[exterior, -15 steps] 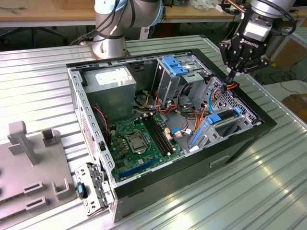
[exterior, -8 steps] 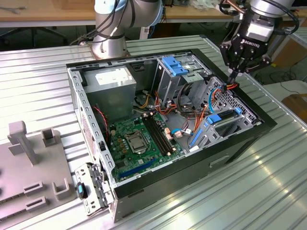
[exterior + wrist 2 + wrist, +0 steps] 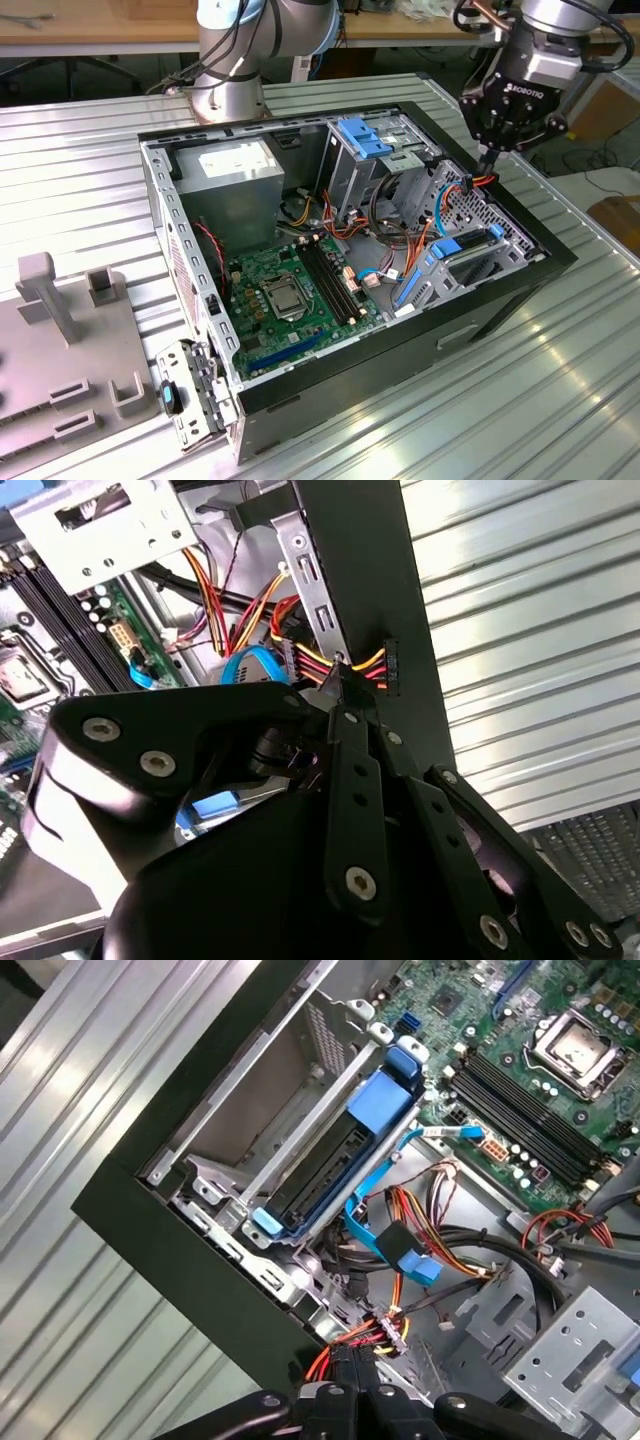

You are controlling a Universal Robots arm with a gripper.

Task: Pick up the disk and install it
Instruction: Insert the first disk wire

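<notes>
The open computer case [image 3: 497, 303] lies on its side on a ribbed metal table [image 3: 80, 170], with the motherboard [image 3: 285, 290] and the grey power supply [image 3: 235, 175] exposed.

**Disk.** The disk [image 3: 325, 1175] sits inside the drive bay [image 3: 245, 1110] at the corner of the case towards the exterior view's right. Its dark body lies between the bay's metal rails. Its blue bracket [image 3: 385, 1095] frames the edges and faces the motherboard. In the exterior view the disk [image 3: 478, 262] shows as a dark slab behind the blue plastic.

**Gripper.** The gripper [image 3: 487, 165] hangs over the case wall beside the drive bay, apart from the disk. In both wrist views the gripper [image 3: 345, 680] [image 3: 355, 1370] has its fingers drawn together. The tips pinch the red, yellow and black wires just behind a black power connector [image 3: 388, 668] [image 3: 392, 1332]. The power connector [image 3: 483, 182] hangs free at the case edge, not plugged into the disk.
</notes>
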